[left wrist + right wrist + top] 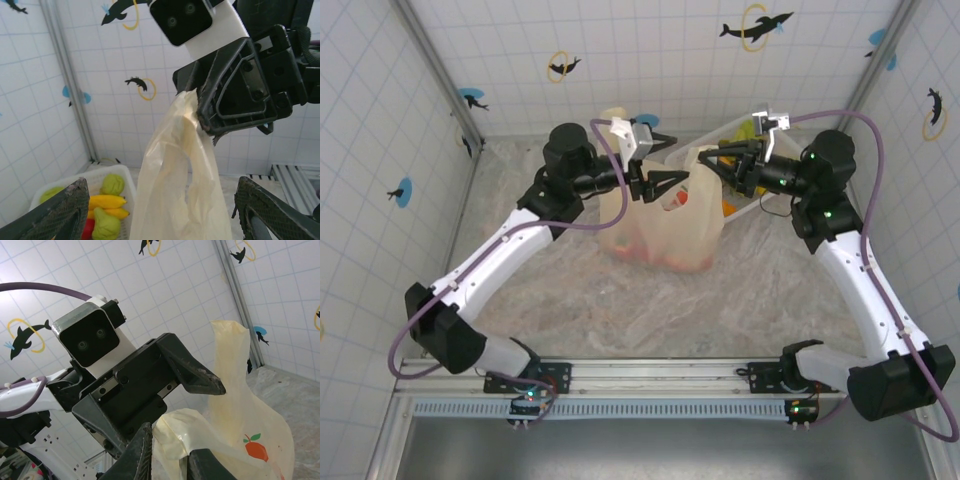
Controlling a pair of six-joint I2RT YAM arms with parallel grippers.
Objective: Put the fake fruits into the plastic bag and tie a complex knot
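Tiled walls (650, 60) close the table (570, 300) in from 9 through 12 to 3 o'clock, and both arms reach into the tight far half, leaving the bare near half towards 6 o'clock as the open room. The plastic bag (670, 225) stands upright at the middle of the table, with red-orange fake fruits (660, 262) showing through its film low down. The left gripper (672, 162) hangs at the bag's 12 o'clock with its jaws spread wide. The right gripper (712, 162) sits just beside it at 1 o'clock, and the two face each other tip to tip. The left wrist view adds that a handle loop rises between the left fingers (60, 215), apart from both, up into the right gripper's pinch. It also shows a white basket (100, 172) at 7 o'clock holding yellow and green fruits. The right wrist view shows its narrow jaws nipped onto a fold of the handle, with the printed bag body at 4 o'clock.
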